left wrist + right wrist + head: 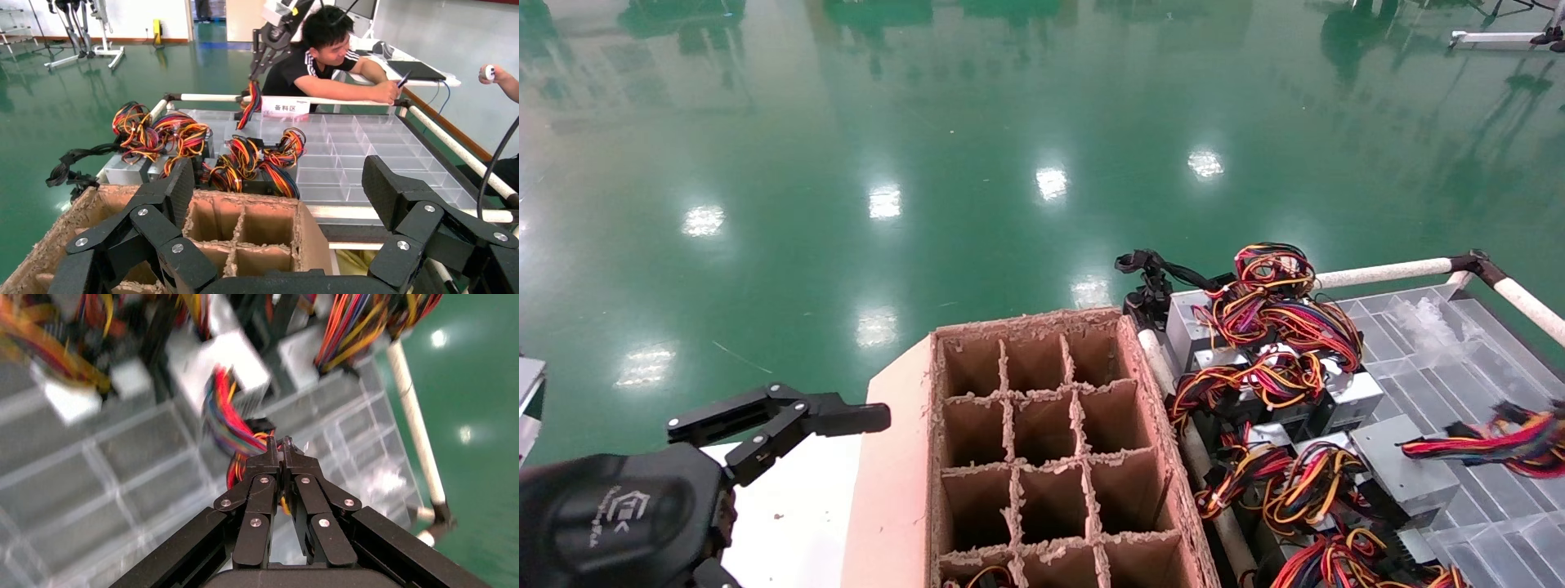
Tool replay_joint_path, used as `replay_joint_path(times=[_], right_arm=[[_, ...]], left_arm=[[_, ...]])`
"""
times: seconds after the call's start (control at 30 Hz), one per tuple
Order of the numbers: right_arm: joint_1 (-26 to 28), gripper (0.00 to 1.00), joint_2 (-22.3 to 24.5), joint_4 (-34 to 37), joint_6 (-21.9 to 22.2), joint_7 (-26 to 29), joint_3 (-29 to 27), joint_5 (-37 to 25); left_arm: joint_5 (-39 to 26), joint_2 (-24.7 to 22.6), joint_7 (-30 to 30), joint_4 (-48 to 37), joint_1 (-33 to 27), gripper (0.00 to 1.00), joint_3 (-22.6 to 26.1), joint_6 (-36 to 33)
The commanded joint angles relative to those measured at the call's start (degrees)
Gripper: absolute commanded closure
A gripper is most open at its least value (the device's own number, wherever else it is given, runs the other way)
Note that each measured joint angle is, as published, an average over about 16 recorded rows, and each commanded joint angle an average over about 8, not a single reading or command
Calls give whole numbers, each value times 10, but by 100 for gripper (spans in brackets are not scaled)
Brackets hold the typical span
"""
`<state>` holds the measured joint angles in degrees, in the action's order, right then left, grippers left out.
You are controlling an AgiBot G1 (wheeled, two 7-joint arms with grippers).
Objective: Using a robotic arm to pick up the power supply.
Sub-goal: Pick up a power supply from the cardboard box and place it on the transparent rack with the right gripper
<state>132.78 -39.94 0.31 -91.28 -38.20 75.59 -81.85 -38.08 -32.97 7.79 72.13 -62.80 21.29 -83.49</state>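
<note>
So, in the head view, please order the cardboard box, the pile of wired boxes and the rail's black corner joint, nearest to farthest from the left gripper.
Left gripper, open, lower left:
1. Cardboard box, just right of it.
2. Pile of wired boxes, past the box's right wall.
3. Black corner joint, far right, at the back.

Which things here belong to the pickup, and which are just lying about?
In the job: right gripper, shut on wire bundle; power supply.
Lying about: cardboard crate, other supplies, clear tray, idle open left gripper.
</note>
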Motion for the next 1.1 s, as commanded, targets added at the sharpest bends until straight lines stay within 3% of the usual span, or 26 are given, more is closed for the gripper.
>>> replay_joint_path(times=[0.03,0.43,1.1], right_arm=[[-11,100,0,3,-1,9,-10,14],[-44,100,-12,-24,1,74,-55,81],[-79,100,11,-92,-2,138,-58,141]], left_arm=[[0,0,0,0,0,0,0,0],[0,0,0,0,0,0,0,0],[0,0,0,0,0,0,0,0]])
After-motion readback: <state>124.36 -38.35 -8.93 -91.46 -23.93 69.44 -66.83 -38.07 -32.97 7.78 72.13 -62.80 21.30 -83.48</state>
